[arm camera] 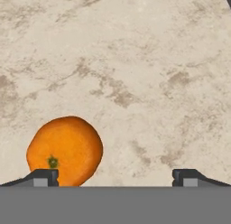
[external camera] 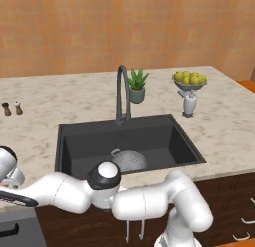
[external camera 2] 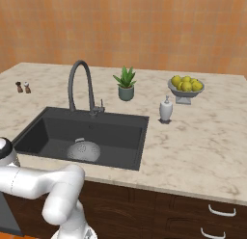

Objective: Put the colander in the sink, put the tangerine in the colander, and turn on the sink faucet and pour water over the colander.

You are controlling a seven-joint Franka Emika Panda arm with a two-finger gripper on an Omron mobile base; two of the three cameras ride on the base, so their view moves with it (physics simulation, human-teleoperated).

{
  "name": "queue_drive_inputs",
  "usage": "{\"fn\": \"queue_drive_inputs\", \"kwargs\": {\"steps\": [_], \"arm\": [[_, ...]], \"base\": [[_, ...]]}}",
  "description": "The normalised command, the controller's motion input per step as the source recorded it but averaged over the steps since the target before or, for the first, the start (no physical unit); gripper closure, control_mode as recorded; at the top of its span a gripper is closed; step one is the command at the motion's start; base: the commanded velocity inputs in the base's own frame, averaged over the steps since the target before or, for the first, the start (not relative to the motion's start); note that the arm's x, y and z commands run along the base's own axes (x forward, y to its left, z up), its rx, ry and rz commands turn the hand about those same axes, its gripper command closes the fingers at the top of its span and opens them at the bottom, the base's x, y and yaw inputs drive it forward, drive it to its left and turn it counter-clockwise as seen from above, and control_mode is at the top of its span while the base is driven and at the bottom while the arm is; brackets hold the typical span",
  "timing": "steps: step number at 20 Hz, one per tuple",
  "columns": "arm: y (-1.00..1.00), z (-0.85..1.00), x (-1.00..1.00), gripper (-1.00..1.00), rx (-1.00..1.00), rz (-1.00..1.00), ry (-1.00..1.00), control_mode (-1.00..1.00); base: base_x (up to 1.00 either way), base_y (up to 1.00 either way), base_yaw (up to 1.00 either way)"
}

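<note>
In the hand view the tangerine (arm camera: 64, 151) lies on the pale marbled counter (arm camera: 135, 74), low and to the left, just beside the left fingertip (arm camera: 43, 177), which overlaps its lower edge. The right fingertip (arm camera: 186, 177) stands well apart from the fruit, with bare stone between. The gripper (arm camera: 114, 178) is spread wide and grasps nothing; whether the left tip touches the peel cannot be told.

The fruit is a rounded, slightly lumpy ball, bright orange and smooth, with a small green stem scar low on its near side. The counter under it is beige stone, mottled with brown veins and matte.

From the left base camera, two small shakers (external camera: 12, 108) stand at the far left of the counter. Next comes the sink (external camera: 74, 141), a rectangular matte black basin, with the colander (external camera: 129, 160) lying in it near the front wall: a domed silver-grey metal bowl dotted with fine holes, a small loop handle on its far side. Behind the basin rises the faucet (external camera: 122, 91), a slim dark grey gooseneck with a high arch. To its right sit a spiky green plant in a grey-green pot (external camera: 137, 85), a white soap bottle (external camera: 189, 102) and a footed bowl of yellow-green fruit (external camera: 190, 79).
</note>
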Motion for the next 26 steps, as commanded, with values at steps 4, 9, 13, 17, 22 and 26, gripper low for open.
{"fn": "queue_drive_inputs", "kwargs": {"steps": [4, 9, 13, 17, 22, 26], "arm": [[0.02, -0.09, 0.09, -1.00, 0.00, 0.00, 0.00, -1.00], [0.04, -0.10, 0.05, -1.00, 0.00, 0.00, 0.00, -1.00], [0.05, -0.10, 0.05, -1.00, 0.00, 0.00, 0.00, -1.00], [0.02, -0.11, 0.10, -1.00, 0.00, 0.00, 0.00, -1.00], [0.04, -0.06, 0.16, -1.00, 0.00, 0.02, -0.01, -1.00], [0.12, -0.07, 0.10, -1.00, 0.00, 0.06, -0.02, -1.00]], "base": [[0.00, 0.00, 0.00], [0.00, 0.00, 0.00], [0.00, 0.00, 0.00], [0.00, 0.00, 0.00], [0.00, 0.00, 0.00], [0.00, 0.00, 0.00]]}}
